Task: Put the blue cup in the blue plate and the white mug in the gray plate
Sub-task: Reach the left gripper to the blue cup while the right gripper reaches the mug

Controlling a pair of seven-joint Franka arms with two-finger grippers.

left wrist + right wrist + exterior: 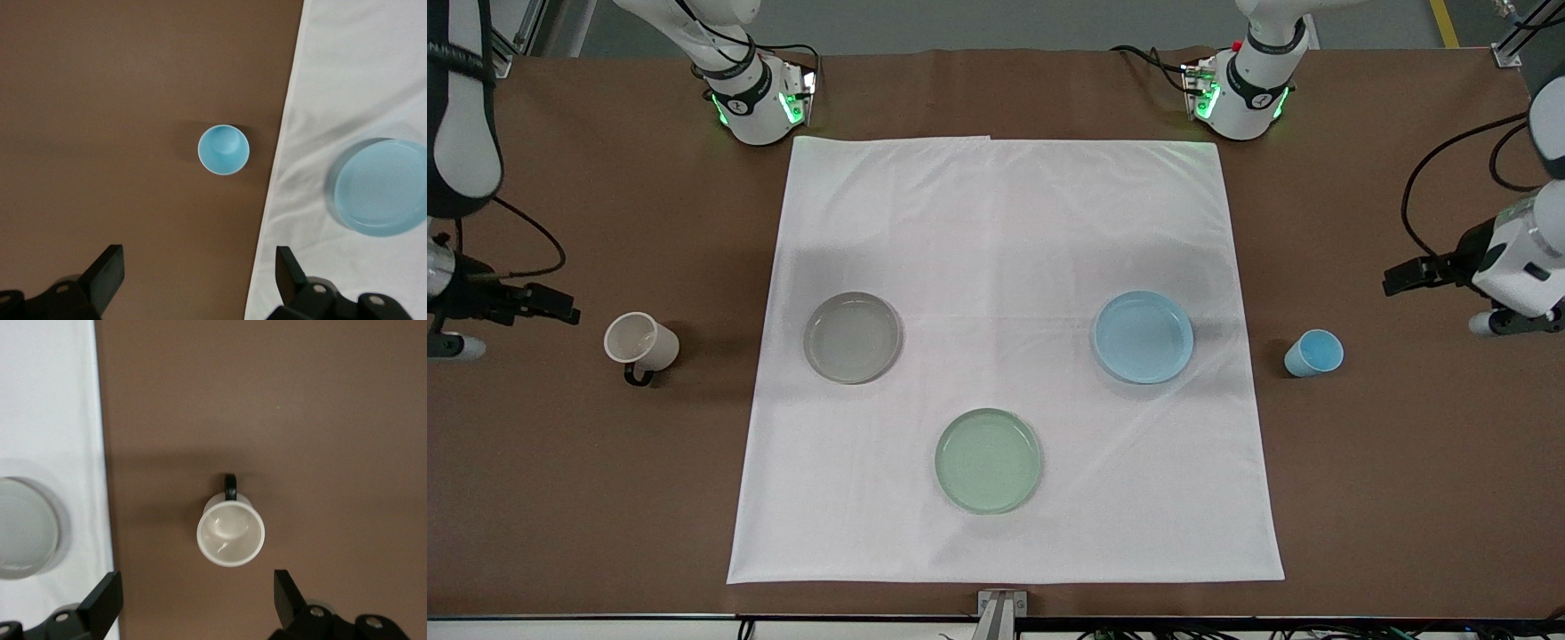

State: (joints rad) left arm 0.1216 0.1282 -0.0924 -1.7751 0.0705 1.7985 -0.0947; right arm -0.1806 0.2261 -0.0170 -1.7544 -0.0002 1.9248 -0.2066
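The blue cup point(1313, 353) stands upright on the brown table at the left arm's end, beside the blue plate point(1144, 336) on the white cloth. My left gripper point(1400, 277) hangs open and empty over the bare table close to the cup. In the left wrist view the cup point(223, 149) and the blue plate point(381, 187) lie ahead of the open gripper point(200, 280). The white mug point(640, 342) stands at the right arm's end, beside the gray plate point(853, 337). My right gripper point(560, 311) is open and empty over the table near the mug point(231, 533). The gray plate point(23, 528) shows partly in the right wrist view, whose gripper point(199, 600) is open.
A pale green plate point(989, 460) lies on the white cloth point(1005, 222), nearer to the front camera than the other two plates. The cloth covers the middle of the brown table point(1405, 489). Both arm bases stand at the table's back edge.
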